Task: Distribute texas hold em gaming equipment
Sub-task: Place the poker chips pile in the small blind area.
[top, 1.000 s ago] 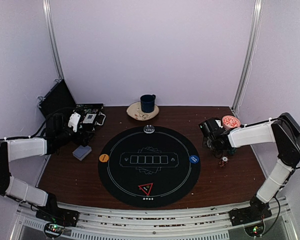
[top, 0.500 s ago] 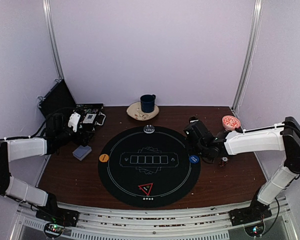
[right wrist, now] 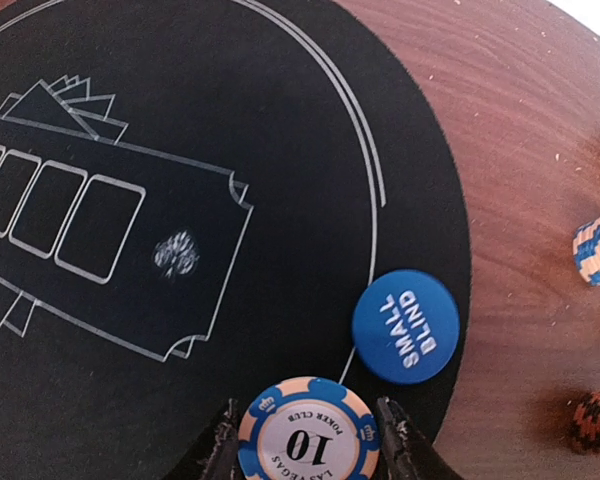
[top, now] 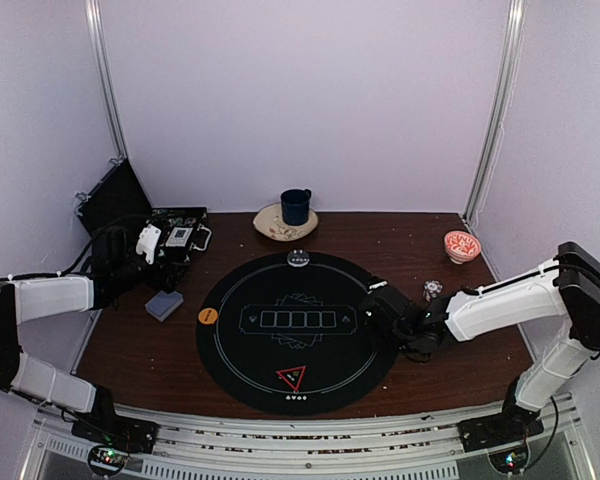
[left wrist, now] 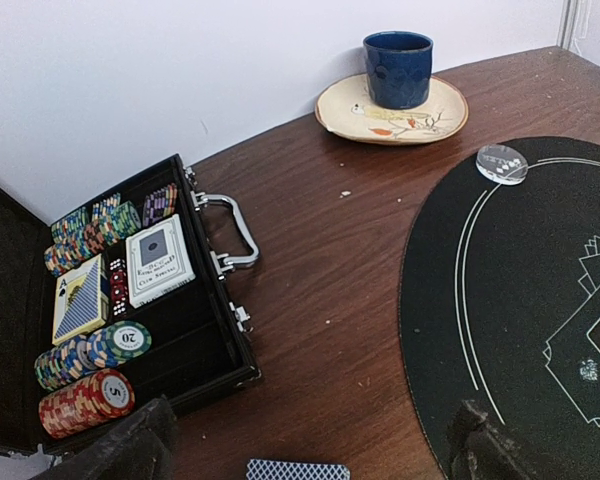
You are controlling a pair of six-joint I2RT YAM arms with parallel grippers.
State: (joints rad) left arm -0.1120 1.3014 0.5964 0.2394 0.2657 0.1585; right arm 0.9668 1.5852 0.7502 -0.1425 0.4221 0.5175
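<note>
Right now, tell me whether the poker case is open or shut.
Open: the case has its lid raised, chip stacks and card decks showing inside.

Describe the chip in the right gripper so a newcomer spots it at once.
Find the round black mat; at its right edge lies the blue SMALL BLIND disc. Just beside it, held in the right gripper, is the poker chip. Unlike the plain blue disc, it has a white centre marked 10 and a blue-and-cream striped rim.
</note>
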